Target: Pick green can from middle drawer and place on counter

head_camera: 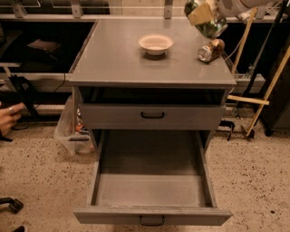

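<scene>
My gripper point(202, 13) is at the top right, above the back right part of the counter point(118, 59). It is shut on the green can point(209, 25), which hangs tilted in the air with its tan finger point(199, 14) across it. The middle drawer point(152, 181) is pulled wide open at the bottom and holds nothing that I can see. Its dark loop handle point(152, 221) shows on the front.
A cream bowl point(155, 43) stands on the counter's back middle. A brown-copper can point(210, 50) lies on its side near the right edge. The upper drawer point(152, 115) is closed. A wooden stick point(267, 88) leans at right. A person's hand point(9, 118) shows at left.
</scene>
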### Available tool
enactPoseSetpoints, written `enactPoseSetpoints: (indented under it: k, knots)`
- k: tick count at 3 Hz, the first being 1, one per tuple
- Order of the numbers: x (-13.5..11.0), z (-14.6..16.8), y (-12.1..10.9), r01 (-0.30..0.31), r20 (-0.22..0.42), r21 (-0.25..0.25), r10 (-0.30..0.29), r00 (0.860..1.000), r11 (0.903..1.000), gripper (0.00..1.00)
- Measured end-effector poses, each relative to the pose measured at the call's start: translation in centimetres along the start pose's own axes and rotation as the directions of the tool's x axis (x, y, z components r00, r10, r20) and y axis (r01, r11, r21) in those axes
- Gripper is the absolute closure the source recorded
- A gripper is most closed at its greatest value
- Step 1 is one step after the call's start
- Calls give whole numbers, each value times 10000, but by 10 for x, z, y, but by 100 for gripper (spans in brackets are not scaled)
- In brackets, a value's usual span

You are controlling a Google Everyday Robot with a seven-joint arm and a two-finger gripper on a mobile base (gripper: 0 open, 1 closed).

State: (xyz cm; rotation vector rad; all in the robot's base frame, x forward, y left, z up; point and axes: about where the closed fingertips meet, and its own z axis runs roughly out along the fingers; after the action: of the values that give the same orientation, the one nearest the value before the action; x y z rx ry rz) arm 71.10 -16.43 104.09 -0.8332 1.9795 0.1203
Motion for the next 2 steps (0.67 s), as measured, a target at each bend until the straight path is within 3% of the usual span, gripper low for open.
enactPoseSetpoints:
  k: [1,2]
  knots:
    - [-51,37,-57,49,200,2115,-94,9998,9774,100]
    - [-52,86,-93,1116,-1229,3262,-750,9896,9387,100]
